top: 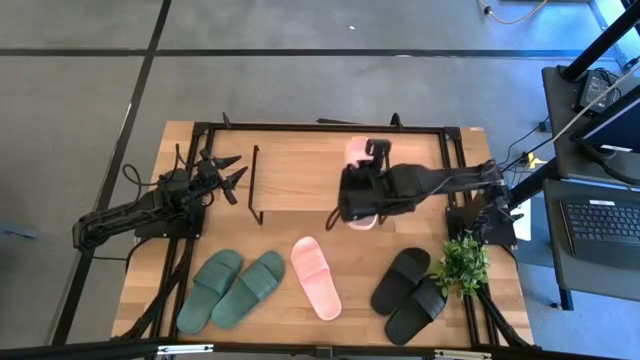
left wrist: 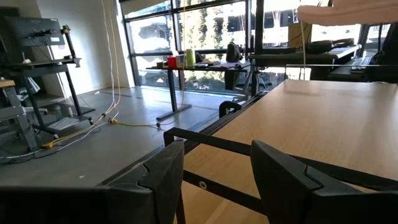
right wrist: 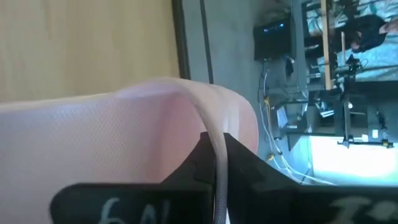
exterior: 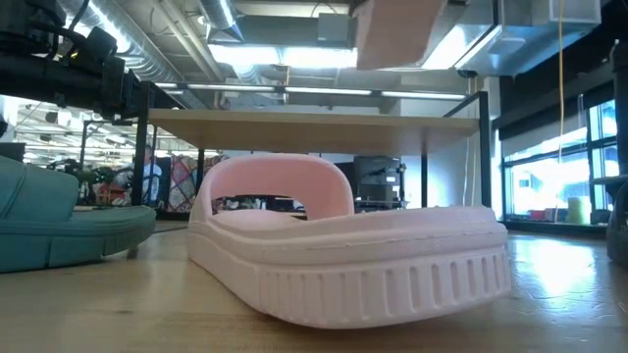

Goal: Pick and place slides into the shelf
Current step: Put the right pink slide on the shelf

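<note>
The right pincer (top: 352,207) hangs over the shelf (top: 300,165), clamped shut on the thin edge of a pale pink slide (right wrist: 124,124); from above, the arm hides most of that slide, leaving only its ends in sight (top: 357,150). In the low view just its underside shows at the top edge (exterior: 397,34), cut off by the frame. Its mate, the second pink slide (top: 316,277), lies on the table (top: 350,260) in front of the shelf, between the dark green pair (top: 232,289) and the black pair (top: 410,294). A small potted plant (top: 462,263) partly overlaps the black pair. The left pincer (top: 228,172) waits with fingers (left wrist: 163,180) spread apart and empty near the shelf's left end.
</note>
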Tool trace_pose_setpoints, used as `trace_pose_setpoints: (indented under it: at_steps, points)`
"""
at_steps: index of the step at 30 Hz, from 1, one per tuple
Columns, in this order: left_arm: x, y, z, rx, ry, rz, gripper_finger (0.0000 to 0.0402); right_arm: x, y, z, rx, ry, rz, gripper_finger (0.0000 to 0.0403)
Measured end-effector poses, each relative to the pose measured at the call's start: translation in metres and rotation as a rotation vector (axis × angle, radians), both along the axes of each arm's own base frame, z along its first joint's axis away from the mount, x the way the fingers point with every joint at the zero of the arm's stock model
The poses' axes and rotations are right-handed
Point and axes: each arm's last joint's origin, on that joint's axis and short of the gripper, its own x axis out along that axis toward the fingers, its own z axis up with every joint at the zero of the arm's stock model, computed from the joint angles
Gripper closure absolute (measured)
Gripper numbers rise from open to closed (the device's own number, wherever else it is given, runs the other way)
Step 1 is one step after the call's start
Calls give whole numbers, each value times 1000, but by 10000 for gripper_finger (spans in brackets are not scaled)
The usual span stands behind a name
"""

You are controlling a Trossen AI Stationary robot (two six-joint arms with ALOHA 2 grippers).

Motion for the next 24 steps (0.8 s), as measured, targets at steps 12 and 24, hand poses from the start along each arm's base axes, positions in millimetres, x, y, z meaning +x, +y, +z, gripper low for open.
trace_pose_setpoints:
  at_steps: [12, 24]
  points:
    - [0, 0, 0, 0, 0, 0, 223, -43, -43, -40, 39, -136, 104, 391]
    - [0, 0, 0, 0, -1, 0, 223, -51, -76, -99, 98, -87, 65, 391]
